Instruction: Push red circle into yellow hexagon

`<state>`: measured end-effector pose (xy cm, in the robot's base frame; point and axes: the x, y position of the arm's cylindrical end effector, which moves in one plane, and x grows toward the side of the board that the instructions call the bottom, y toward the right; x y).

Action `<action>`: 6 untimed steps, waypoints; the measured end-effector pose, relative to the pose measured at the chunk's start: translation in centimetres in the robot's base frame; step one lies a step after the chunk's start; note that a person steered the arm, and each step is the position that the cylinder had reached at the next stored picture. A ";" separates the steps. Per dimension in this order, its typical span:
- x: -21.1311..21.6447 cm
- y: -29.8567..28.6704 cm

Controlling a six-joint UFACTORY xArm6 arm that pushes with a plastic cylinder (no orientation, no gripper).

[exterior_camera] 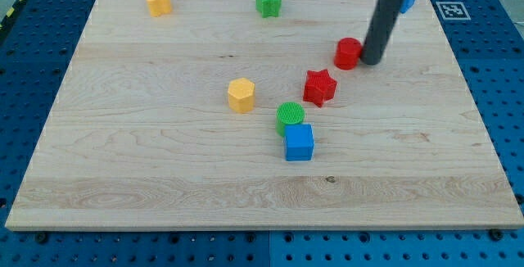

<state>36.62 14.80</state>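
Rod position: my tip rests on the pale wooden board in the upper right of the frame, touching or just beside the right flank of the red circle block. The arm carries no pincer, only the straight dark rod, so there is nothing to read as open, closed or gripping.

Task blocks: I see the red circle block in the upper right area, to the left of the rod. The yellow hexagon block sits near the centre of the frame, well apart from the red circle block and lower left of it. The red star block lies between the two, nearer the red circle block, just below and left of it, apart from both.

Other blocks: a green cylinder block stands below the red star block, and a blue cube block touches its lower edge. A second yellow block, shape unclear, occupies the upper left. A green star block sits at the upper centre. A blue block shows partly behind the rod at the upper right; its shape cannot be determined.

Surroundings: the board lies on a blue perforated table.
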 end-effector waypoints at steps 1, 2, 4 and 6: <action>0.0 -3.8; -0.2 -4.8; -2.1 -7.7; -1.9 -16.0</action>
<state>34.76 -1.23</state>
